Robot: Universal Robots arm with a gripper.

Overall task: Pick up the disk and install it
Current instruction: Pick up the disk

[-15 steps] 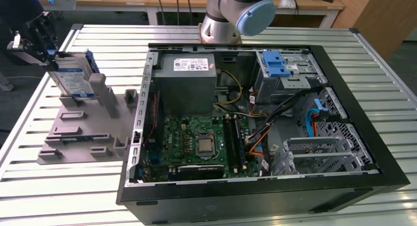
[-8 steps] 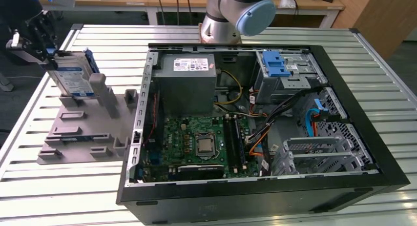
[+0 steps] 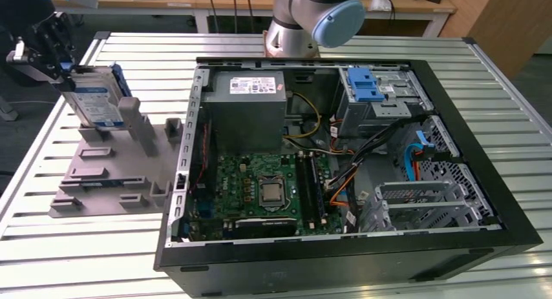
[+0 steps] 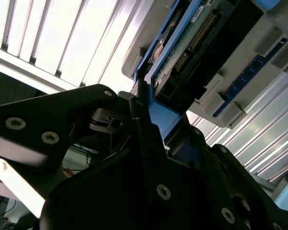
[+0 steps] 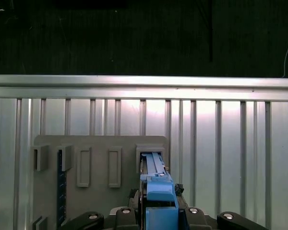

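Gripper: the gripper (image 3: 62, 68) sits on the top edge of the disk (image 3: 93, 100); its black fingers (image 4: 139, 115) press against the blue side rail, so in both wrist views it looks clamped on the disk
Disk: upright and slightly tilted at the grey stand (image 3: 108, 173), on the exterior view's left of the slatted table (image 3: 52, 260); I cannot tell whether its lower edge is clear of the slot
Case: the open computer case (image 3: 345, 263) lies just beside the stand; the drive cage (image 3: 384, 108) with its blue latch (image 3: 366, 86) is at the far side, well apart from the disk
Weight: probably dense for its size, being a metal body, so it wants a firm hold
Stiffness: rigid, with no give, though the plastic rails may flex a little under pressure
Surface: the bare metal faces look smooth and could slip, and the rails likely grip better
Fragility: the connector (image 4: 200, 32) and the green board beside it are exposed in the second wrist view, so knocks and tilted loads look risky
Hold: best taken across the narrow railed edges — clear of the connector and the board
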